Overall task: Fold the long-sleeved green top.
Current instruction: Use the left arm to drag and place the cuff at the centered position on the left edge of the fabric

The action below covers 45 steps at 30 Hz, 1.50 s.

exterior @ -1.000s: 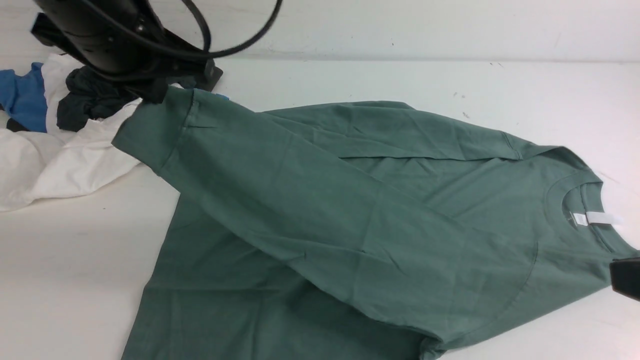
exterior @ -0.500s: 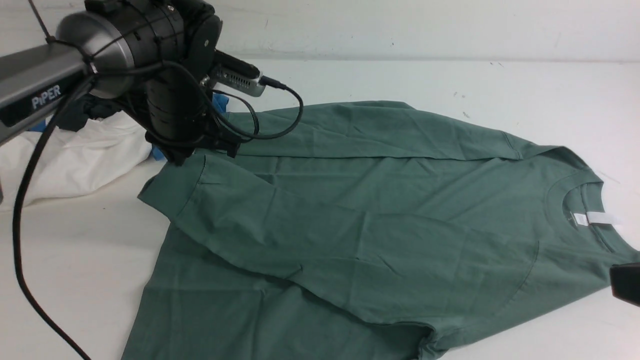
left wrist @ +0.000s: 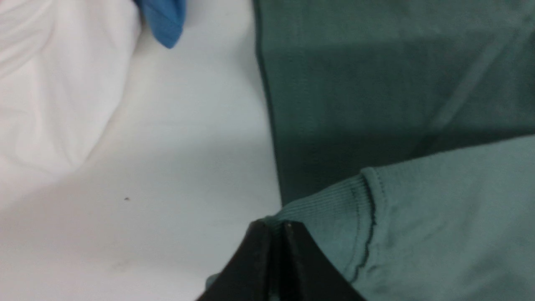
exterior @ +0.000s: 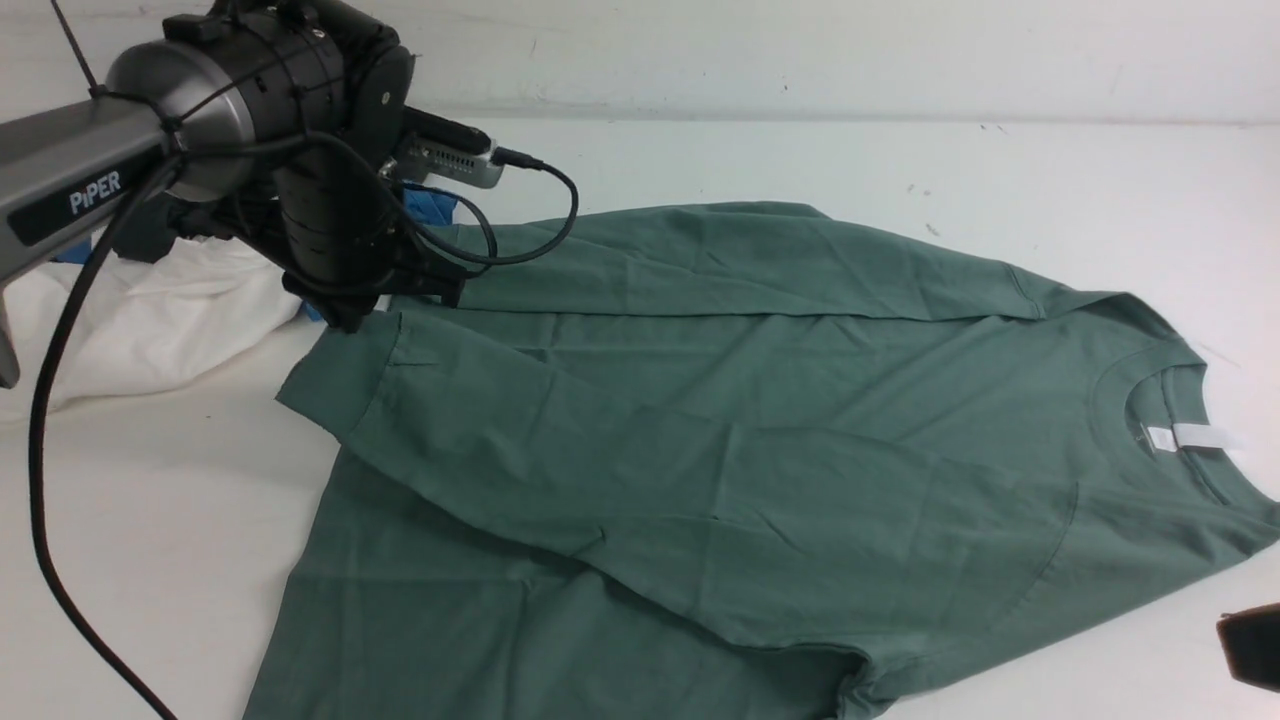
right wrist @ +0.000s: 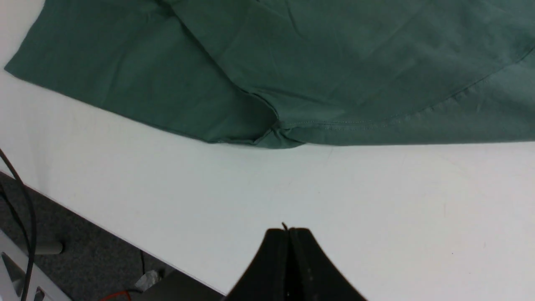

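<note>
The green long-sleeved top (exterior: pixel 760 430) lies spread on the white table, collar and white neck tag (exterior: pixel 1195 437) to the right. One sleeve lies diagonally across its body, ending in a ribbed cuff (exterior: pixel 340 370) at the left. My left gripper (exterior: pixel 365 315) is low at that cuff and shut on it; in the left wrist view the cuff (left wrist: pixel 330 209) runs in between the closed jaws of the left gripper (left wrist: pixel 273 225). My right gripper (right wrist: pixel 288 230) is shut with nothing in it, above bare table near the top's front edge, and shows only as a dark corner (exterior: pixel 1250 645).
A pile of other garments lies at the back left: a white one (exterior: pixel 130 310), a blue one (exterior: pixel 430 205) and a dark one (exterior: pixel 150 225). The left arm's cable (exterior: pixel 40 480) hangs down. The table's near edge (right wrist: pixel 104 225) and grey floor (right wrist: pixel 42 217) show in the right wrist view.
My left arm has come down and toward the near side with the cuff, laying the sleeve flat across the top's body. The right gripper has barely moved.
</note>
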{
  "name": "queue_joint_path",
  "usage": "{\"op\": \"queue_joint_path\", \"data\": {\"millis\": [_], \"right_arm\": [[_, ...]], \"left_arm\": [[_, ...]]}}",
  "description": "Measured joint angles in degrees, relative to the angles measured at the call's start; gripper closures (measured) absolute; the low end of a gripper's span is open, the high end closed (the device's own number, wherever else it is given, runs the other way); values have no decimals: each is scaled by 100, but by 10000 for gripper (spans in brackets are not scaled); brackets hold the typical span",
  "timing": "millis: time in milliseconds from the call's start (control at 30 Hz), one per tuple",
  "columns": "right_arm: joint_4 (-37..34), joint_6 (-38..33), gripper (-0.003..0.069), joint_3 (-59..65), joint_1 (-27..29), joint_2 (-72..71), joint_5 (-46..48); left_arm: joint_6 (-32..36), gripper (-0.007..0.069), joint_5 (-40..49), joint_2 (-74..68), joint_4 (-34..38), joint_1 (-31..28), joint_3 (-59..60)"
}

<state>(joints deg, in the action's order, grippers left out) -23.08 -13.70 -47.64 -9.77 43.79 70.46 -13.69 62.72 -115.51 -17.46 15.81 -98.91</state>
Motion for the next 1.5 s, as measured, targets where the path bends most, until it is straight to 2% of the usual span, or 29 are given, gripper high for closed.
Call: {"op": "queue_joint_path", "data": {"millis": [133,367,467,533,600,633,667,767,800,900,1033,1133,1200,1333,1500], "right_arm": [[-7,-5,673,-62,0,149,67],[149,-480,669,-927,-11,1221,172],[170,-530,669,-1046,-104,1590,151],[334,-520,666,-1154,-514,2196,120],[417,-477,662,-1183,-645,2363,120],[648,-302,652,-1201,-906,2707,94],[736,-204,643,-1201,-1032,2843,82],[1172,80,587,-1201,-1451,3273,-112],[1190,92,582,-1201,-1451,3297,-135],[1360,160,449,-1201,-1857,3730,-652],[1457,160,296,-1220,-2188,4199,-1265],[1540,160,217,-1231,-2316,4591,-1596],[1593,160,188,-1231,-2338,4828,-1729],[1705,160,178,-1231,-2343,5197,-1896],[1634,160,178,-1241,-2391,5347,-1957]], "left_arm": [[18,571,-28,0,86,-43,0],[25,354,55,8,-79,-20,0],[25,340,334,34,-84,-25,0],[79,393,656,149,139,-25,0],[142,436,678,219,275,-25,8],[256,521,677,378,473,-25,69],[297,557,677,521,615,-25,159],[348,619,676,1121,1013,-25,730],[348,620,676,1121,1013,-25,730],[283,629,497,1955,1620,-25,1908],[283,629,-18,2289,2188,-25,3127],[283,629,-606,2271,2329,-25,3804],[283,629,-916,2232,2329,-25,4126],[283,629,-1506,2068,2329,-25,4517],[283,629,-1539,1674,2329,-25,4576]]}}
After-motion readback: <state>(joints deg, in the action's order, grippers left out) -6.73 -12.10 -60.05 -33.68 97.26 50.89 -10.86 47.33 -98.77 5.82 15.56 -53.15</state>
